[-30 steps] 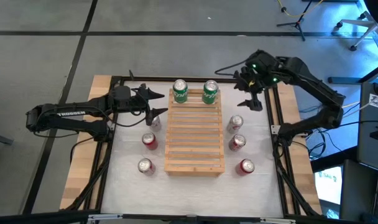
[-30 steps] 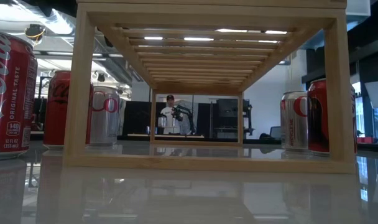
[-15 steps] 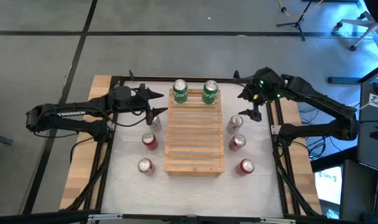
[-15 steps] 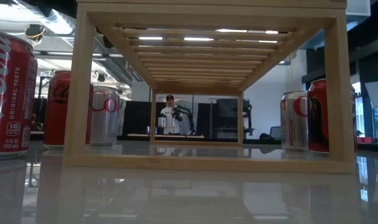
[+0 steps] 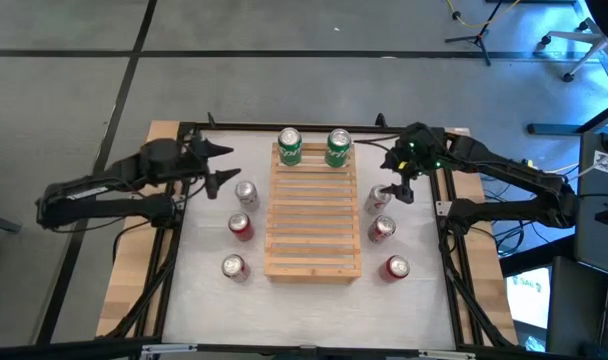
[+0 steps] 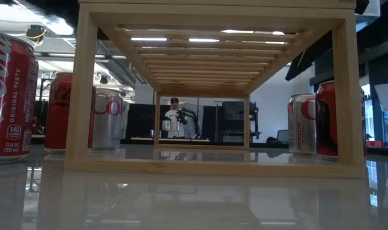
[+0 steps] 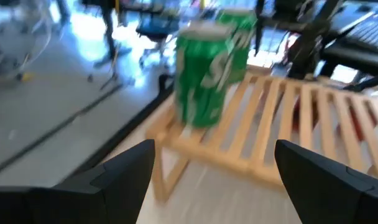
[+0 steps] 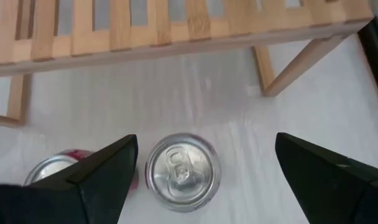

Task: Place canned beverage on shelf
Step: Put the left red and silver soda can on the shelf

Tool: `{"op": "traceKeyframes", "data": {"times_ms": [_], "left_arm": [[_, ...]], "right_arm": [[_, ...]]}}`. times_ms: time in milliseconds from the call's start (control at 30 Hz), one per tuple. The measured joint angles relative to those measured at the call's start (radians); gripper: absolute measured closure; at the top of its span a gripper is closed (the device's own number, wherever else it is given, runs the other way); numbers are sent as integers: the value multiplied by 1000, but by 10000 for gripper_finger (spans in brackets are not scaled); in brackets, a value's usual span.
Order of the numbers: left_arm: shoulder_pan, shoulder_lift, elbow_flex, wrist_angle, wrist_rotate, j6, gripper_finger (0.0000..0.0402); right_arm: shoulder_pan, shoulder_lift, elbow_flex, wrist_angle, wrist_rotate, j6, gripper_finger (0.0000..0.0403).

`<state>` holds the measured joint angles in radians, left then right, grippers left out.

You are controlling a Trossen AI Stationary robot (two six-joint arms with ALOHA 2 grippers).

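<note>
The right gripper (image 5: 397,186), fingers apart, hangs over the silver can (image 8: 182,170) beside the shelf (image 5: 314,215). It should descend centred and close evenly. The left gripper (image 5: 217,165) draws back open.

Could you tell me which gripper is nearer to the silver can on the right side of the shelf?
The right gripper hangs open just above that silver can; the left gripper is across the shelf.
</note>
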<state>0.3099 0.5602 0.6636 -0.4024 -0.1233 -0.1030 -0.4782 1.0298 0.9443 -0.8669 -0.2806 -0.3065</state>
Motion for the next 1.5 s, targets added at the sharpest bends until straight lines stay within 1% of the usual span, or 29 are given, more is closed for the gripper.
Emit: {"op": "traceKeyframes", "data": {"times_ms": [100,200,467,667,833,1167,1367,1500], "left_arm": [[0,-14,0,-94,-21,-45,79],[0,-3,0,-133,-24,-76,79],[0,108,0,-138,-25,-116,79],[0,194,0,-136,-47,-290,79],[-4,240,0,-136,-41,-389,79],[-83,348,0,-137,-33,-385,79],[-113,379,0,-158,-92,-384,79],[-129,384,0,-182,-96,-384,79]], "right_arm": [[0,0,0,12,0,0,27],[0,0,0,35,0,0,27],[0,0,0,58,0,0,27],[0,0,0,58,0,0,27],[0,0,0,57,0,0,27],[0,0,0,56,-1,0,27],[0,0,0,56,-1,0,27],[0,0,0,56,-1,0,27]]}}
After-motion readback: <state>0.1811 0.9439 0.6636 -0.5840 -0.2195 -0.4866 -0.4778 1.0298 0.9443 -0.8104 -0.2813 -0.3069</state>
